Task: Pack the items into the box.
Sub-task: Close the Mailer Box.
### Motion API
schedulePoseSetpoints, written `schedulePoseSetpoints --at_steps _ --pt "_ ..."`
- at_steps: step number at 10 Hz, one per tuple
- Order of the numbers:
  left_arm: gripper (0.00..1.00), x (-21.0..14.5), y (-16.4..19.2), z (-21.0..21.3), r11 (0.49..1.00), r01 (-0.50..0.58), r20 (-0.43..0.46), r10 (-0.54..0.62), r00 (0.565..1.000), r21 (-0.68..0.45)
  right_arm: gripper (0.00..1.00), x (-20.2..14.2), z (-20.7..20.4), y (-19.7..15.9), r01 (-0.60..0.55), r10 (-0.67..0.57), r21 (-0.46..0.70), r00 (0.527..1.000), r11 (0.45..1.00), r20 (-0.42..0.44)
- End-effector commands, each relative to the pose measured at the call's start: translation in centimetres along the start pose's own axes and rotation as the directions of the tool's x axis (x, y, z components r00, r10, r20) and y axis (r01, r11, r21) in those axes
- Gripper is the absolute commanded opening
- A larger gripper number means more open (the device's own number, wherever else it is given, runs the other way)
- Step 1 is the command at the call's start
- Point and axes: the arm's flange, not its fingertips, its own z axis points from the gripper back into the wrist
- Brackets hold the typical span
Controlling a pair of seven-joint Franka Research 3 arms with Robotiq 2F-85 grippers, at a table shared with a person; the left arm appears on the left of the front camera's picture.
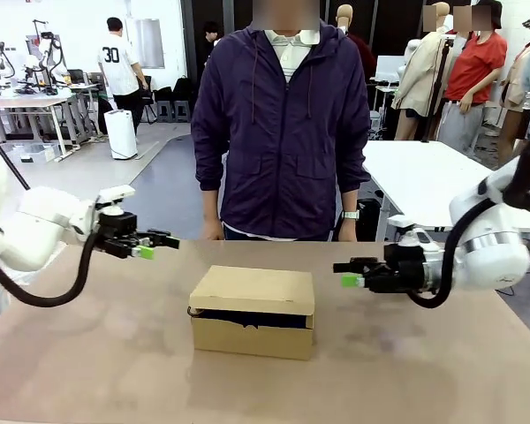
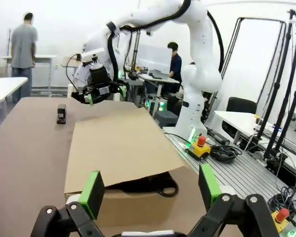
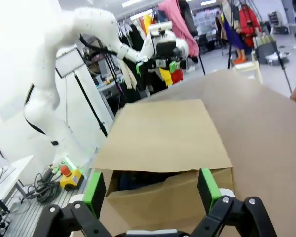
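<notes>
Cardboard box (image 1: 253,313): a plain brown box standing at the middle of the brown table (image 1: 88,353), between the two arms and in front of the person in a dark purple jacket (image 1: 283,124) at the far side. Its flap lid (image 1: 254,290) lies nearly flat over the top but is not fully down; a dark gap remains along the near edge. Through this gap a dark blue pouch (image 1: 247,319) can be seen inside the box, with a black loop (image 2: 164,187) of it protruding at the corner in the left wrist view. The utility knife cannot be made out.

Left gripper (image 1: 148,246): held in the air to the left of the box, apart from it, with the jaws spread wide and nothing between the green pads (image 2: 92,193).

Right gripper (image 1: 348,273): held in the air to the right of the box, apart from it, likewise spread wide and empty, as its own wrist view shows.

Black stapler (image 2: 61,113): on the table beyond the box in the left wrist view, near the right gripper.
</notes>
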Motion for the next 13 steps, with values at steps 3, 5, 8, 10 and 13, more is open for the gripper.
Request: schedulePoseSetpoints --at_steps 3,5,8,10,13 --pt "1.00 0.3 -1.4 -2.4 0.988 0.137 0.034 -0.140 0.990 0.075 1.00 1.9 -3.9 1.3 -0.093 0.094 -0.014 0.983 0.996 0.157" --pt "1.00 1.2 0.5 -6.1 0.980 0.187 -0.075 -0.182 0.980 0.069 1.00 1.8 -7.4 2.2 -0.174 0.180 -0.065 0.979 0.982 0.098" --pt "1.00 0.8 3.6 -11.5 0.987 0.161 -0.234 -0.158 0.959 -0.009 1.00 0.0 -11.2 2.0 -0.216 0.213 -0.136 0.976 0.967 -0.032" --pt "1.00 0.5 4.8 -13.5 0.988 0.134 -0.258 -0.150 0.955 -0.079 1.00 -0.3 -12.0 0.9 -0.205 0.194 -0.163 0.978 0.965 -0.081" --pt "1.00 -1.1 4.6 -14.0 0.993 0.053 -0.365 -0.088 0.927 -0.105 1.00 -1.1 -12.8 1.2 -0.320 0.259 -0.223 0.929 0.921 -0.264"
